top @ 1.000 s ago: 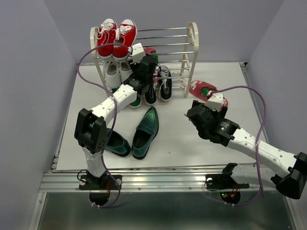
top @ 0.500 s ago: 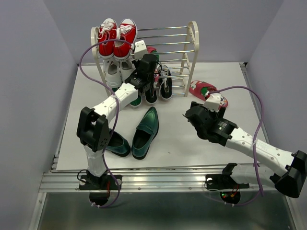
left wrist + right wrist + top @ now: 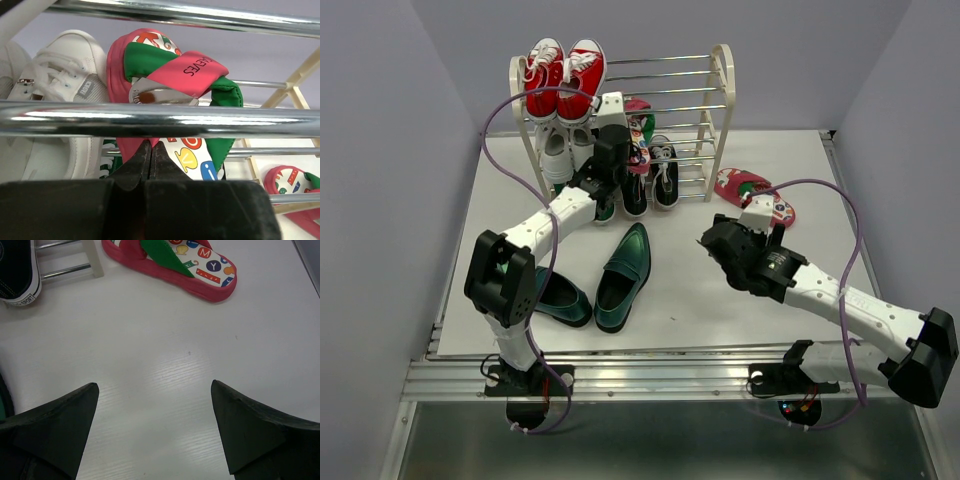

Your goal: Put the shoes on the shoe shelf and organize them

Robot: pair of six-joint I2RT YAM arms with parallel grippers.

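The shoe shelf [image 3: 723, 90] stands at the back. One red flip-flop [image 3: 170, 75] lies on a middle tier behind a chrome rod [image 3: 200, 120]; it also shows in the top view [image 3: 638, 122]. My left gripper [image 3: 151, 145] is shut, its tips against that flip-flop's heel edge; in the top view it [image 3: 620, 145] is at the shelf front. The other flip-flop [image 3: 752, 192] lies on the table right of the shelf, ahead of my open, empty right gripper [image 3: 155, 387]. Two black sneakers [image 3: 650, 182] sit at the shelf's foot. Two green loafers [image 3: 623, 265] lie on the table in front.
Red sneakers [image 3: 560, 75] are on the top tier and white sneakers [image 3: 555, 150] on the left of a middle tier, beside the flip-flop in the left wrist view [image 3: 55, 80]. One black sneaker's heel [image 3: 17, 270] shows at the right wrist view's left edge.
My left gripper has turned slightly and closed at the shelf, against the flip-flop on the tier. My right arm has shifted a little to the left.
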